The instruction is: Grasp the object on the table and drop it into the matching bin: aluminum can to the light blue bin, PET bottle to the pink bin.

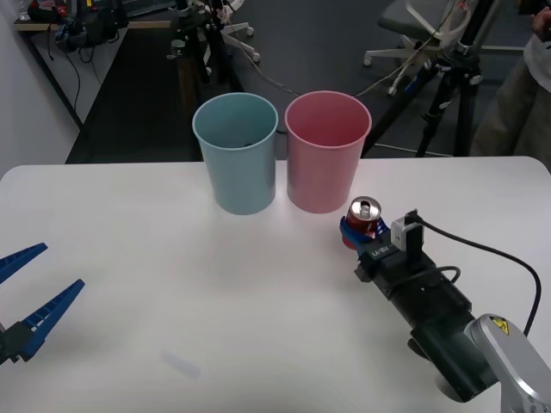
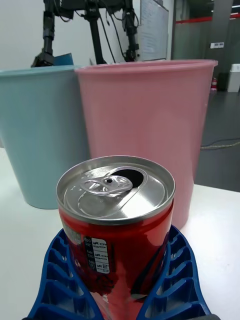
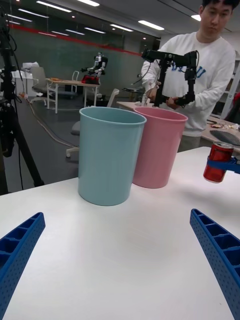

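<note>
The red aluminium can is clenched in my right tool, upright, just beside the pink bin on its near right side. In the left wrist view the can seems to hang a little above the white worktop, so I judge it is already lifted, though I cannot be sure of the gap. The light blue bin stands just to the left of the pink one, the two nearly touching.

The step in hand, as I read it, is the carry to the light blue bin. To do it well I would raise the can above both rims first, then cross over the pink bin without clipping it, and release only when the can is centred over the blue mouth. The grip sits around the can's middle, and I would move smoothly to keep it from tipping.

My left tool is released, fingers spread wide, parked above the left edge of the worktop.

The right wrist view shows what the front view does not: the blue ribbed fingers wrapping the can's middle, and the pull tab with the mouth already open. The front view alone shows a dark scrap inside the blue bin.
</note>
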Robot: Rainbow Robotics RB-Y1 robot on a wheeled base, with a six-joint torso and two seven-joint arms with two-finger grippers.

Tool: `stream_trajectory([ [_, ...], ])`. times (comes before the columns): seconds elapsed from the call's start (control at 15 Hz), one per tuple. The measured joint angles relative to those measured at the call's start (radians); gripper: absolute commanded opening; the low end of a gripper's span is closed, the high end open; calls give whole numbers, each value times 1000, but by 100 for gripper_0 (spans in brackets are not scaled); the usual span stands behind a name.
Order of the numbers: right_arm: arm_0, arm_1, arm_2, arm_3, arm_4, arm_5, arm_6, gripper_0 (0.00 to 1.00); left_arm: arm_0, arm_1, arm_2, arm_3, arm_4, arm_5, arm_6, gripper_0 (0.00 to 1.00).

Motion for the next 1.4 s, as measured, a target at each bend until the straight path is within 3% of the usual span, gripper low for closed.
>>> stream_trajectory([
  [0.33,72,-53,87,-275,145,52,-229,0,0,0,0,0,0,0,0,100],
  [0.73,48,-57,124,-441,406,83,-547,0,0,0,0,0,0,0,0,100],
  [1.0,-91,-57,157,-441,533,119,-715,0,0,0,0,0,0,0,0,100],
  [1.4,-337,-18,195,-265,550,209,-781,0,0,0,0,0,0,0,0,100],
])
